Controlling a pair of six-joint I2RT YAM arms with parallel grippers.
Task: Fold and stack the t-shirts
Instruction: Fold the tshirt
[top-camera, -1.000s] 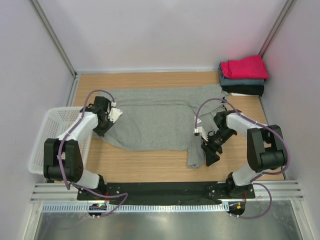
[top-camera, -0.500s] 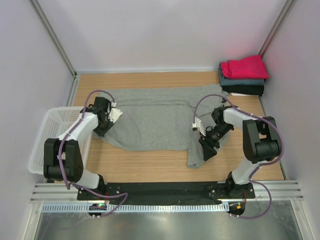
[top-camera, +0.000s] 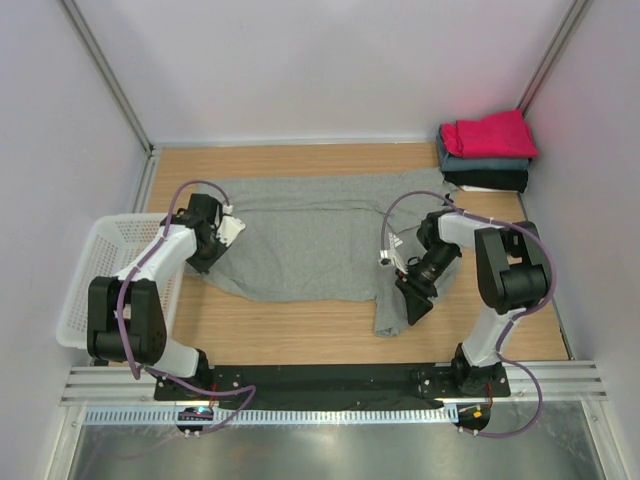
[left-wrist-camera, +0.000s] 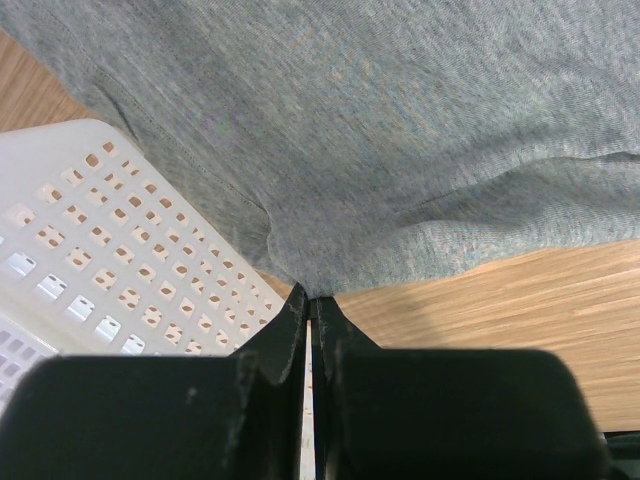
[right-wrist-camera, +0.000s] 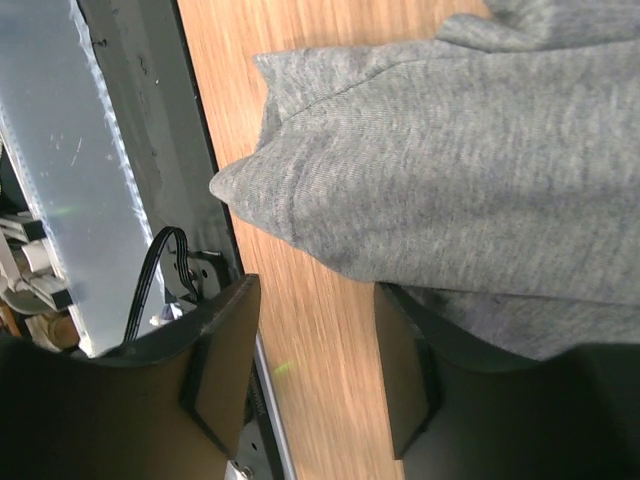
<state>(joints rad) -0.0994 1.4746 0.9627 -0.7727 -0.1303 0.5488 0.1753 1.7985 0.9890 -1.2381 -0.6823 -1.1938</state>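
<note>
Two claws sit low at opposite ends of one garment. The left claw (left-wrist-camera: 308, 300) is clenched, its black fingers pressed flat together. The hem of the large heather-grey cotton t-shirt (top-camera: 310, 235) draws to a small pucker right at its tips, so it has the cloth pinched at the shirt's near-left corner. Just to that claw's left, touching the hem in the wrist view, is the rim of the white plastic mesh basket (top-camera: 85, 290), which stands off the left edge of the wooden tabletop (top-camera: 300, 330).

The right claw (right-wrist-camera: 318, 290) is released: its jaws stand apart with bare wood between them and nothing gripped. A folded grey flap of the same shirt lies just ahead of the tips, its rounded corner pointing toward the metal rail (right-wrist-camera: 110, 150) at the table's near edge. The cloth runs over the outer side of one finger. From above, this claw sits just beside the right edge of the flap that hangs toward the near side.

The grey shirt is spread wide and flat across the middle of the table, between the two arms. Right beside its far-right end, in the far-right corner, a folded magenta-red tee (top-camera: 490, 133) lies on a slate-blue tee (top-camera: 480, 162), which lies on a black tee (top-camera: 490, 180).
</note>
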